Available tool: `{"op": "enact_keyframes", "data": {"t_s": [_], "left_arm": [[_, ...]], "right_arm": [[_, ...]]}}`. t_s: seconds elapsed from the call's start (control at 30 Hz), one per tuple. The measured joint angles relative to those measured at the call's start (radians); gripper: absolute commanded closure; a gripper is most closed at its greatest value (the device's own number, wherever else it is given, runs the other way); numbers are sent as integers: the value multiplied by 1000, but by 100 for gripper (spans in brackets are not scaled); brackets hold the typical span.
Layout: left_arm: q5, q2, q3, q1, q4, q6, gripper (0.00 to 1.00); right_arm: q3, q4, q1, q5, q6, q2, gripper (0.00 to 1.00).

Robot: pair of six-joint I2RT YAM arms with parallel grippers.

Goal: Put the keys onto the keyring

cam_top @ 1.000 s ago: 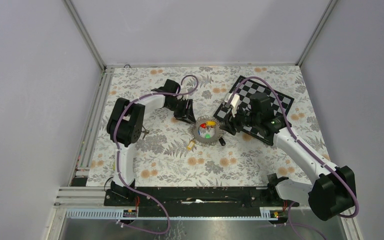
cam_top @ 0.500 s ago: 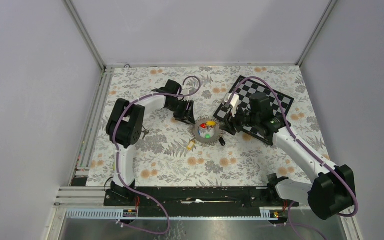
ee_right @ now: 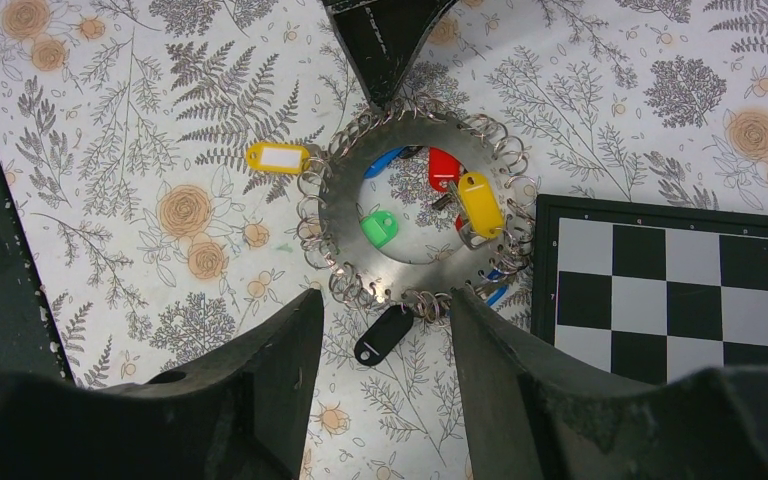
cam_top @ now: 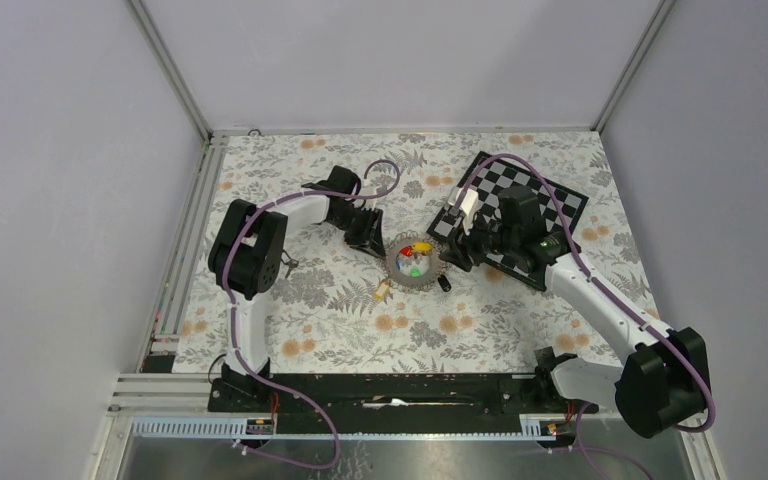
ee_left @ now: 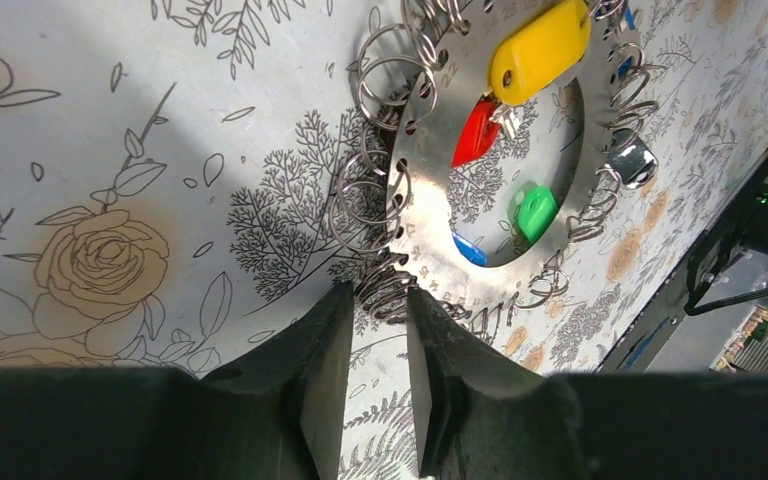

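Observation:
The keyring (cam_top: 401, 273) is a flat grey metal disc with an open centre, rimmed with small wire rings, lying on the flowered cloth. Red (ee_right: 445, 168), green (ee_right: 380, 228), blue (ee_right: 385, 160) and yellow (ee_right: 480, 203) keys lie in or over its centre. A second yellow key (ee_right: 278, 157) and a black one (ee_right: 383, 336) hang off its rim. My left gripper (ee_left: 380, 295) is closing around a bunch of wire rings at the keyring's (ee_left: 440, 140) edge. My right gripper (ee_right: 385, 300) stands open at the opposite edge, its fingers well above the table.
A black-and-white chequered board (cam_top: 545, 205) lies right of the keyring, under my right arm, and its corner (ee_right: 680, 290) sits beside my right finger. A small dark object (cam_top: 288, 265) lies by the left arm's elbow. Grey walls enclose the table.
My left gripper has shifted slightly onto the keyring's rim and its jaws have narrowed onto the wire rings. The right arm and the keys have not moved.

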Motion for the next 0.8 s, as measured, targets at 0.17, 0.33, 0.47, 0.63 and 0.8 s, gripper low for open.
{"op": "enact_keyframes", "data": {"t_s": [0.17, 0.33, 0.47, 0.63, 0.8], "left_arm": [[21, 0, 0, 0, 3, 2, 81], [44, 0, 0, 0, 3, 5, 91], [71, 0, 0, 0, 5, 8, 100], [95, -2, -3, 1, 6, 18, 100], [117, -25, -8, 1, -12, 71, 100]], "right_arm": [[-2, 0, -1, 0, 0, 1, 43], [-3, 0, -2, 0, 0, 2, 43], [-3, 0, -3, 0, 0, 2, 43], [-3, 0, -3, 0, 0, 2, 43], [-3, 0, -3, -3, 1, 2, 43]]}}
